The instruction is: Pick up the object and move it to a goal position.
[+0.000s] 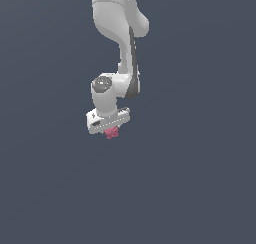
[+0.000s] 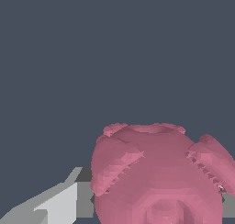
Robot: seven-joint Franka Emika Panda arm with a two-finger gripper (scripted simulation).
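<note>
Both jaws [image 1: 111, 130] are clenched on the pink-red knobbly object [image 1: 112, 133], which hangs just beneath the white arm [image 1: 120, 48].

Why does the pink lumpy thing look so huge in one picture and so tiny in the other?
In the wrist view the camera sits right beside the pink blob, so it fills much of the frame's lower right, blocky-edged, beside a grey finger; in the exterior view the blob is far off, tiny under the gripper.
</note>
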